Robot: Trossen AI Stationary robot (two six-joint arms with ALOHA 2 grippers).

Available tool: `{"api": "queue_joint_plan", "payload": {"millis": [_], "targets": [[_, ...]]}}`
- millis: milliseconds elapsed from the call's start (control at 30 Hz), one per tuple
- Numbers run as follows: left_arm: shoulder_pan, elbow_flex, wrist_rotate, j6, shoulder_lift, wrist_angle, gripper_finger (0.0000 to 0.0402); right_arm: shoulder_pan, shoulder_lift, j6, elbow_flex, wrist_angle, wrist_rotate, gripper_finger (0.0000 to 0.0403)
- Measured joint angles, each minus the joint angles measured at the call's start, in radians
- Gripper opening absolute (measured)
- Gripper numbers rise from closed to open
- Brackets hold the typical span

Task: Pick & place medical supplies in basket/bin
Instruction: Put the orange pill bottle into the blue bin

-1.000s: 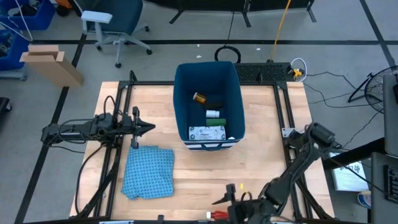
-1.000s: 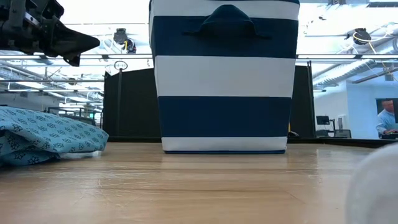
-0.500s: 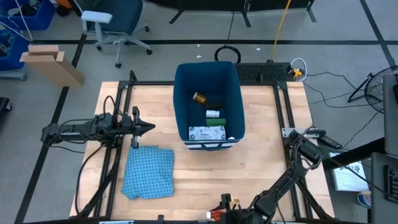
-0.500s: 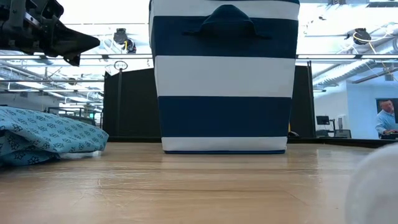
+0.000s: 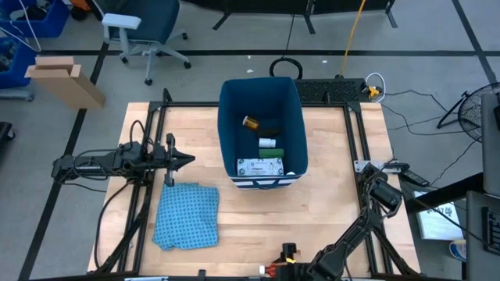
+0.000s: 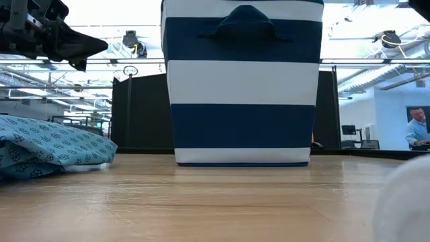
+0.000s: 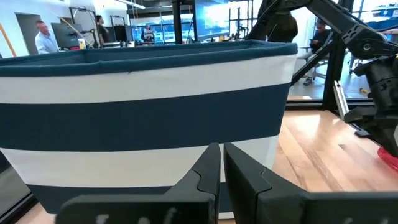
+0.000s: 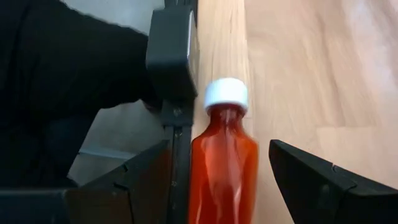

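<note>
- Down at the near edge of the pale wooden desk [image 5: 328,211], the right pincer [image 8: 217,180] has its dark fingers spread wide on either side of a small orange-red bottle with a white cap [image 8: 222,155]; whether they touch it cannot be told.
- Inside the deep dark blue bin with white stripes [image 5: 297,125], mid-desk toward the far edge, lie an orange bottle [image 5: 250,122], a green-and-white oblong [image 5: 268,143] and a flat white printed packet [image 5: 262,166].
- Left pincer [image 5: 187,161], fingers closed and empty, hovers beside the bin above the blue patterned cloth [image 5: 186,216].

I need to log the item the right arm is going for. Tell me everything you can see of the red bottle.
The red bottle is a translucent orange-red plastic bottle with a white cap, seen in the right wrist view. It lies between the open fingers of the right pincer, cap pointing away from the wrist, on the wooden table near its edge beside a dark frame rail. The fingers stand clear of its sides; nothing grips it yet.
</note>
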Motion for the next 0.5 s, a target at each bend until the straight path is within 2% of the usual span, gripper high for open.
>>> {"api": "queue_joint_plan", "payload": {"millis": [500], "targets": [[0.0, 0.0, 0.0, 0.002, 0.0, 0.001, 0.0026, -0.006, 0.053, 0.03, 0.002, -0.05, -0.079, 0.0263]]}}
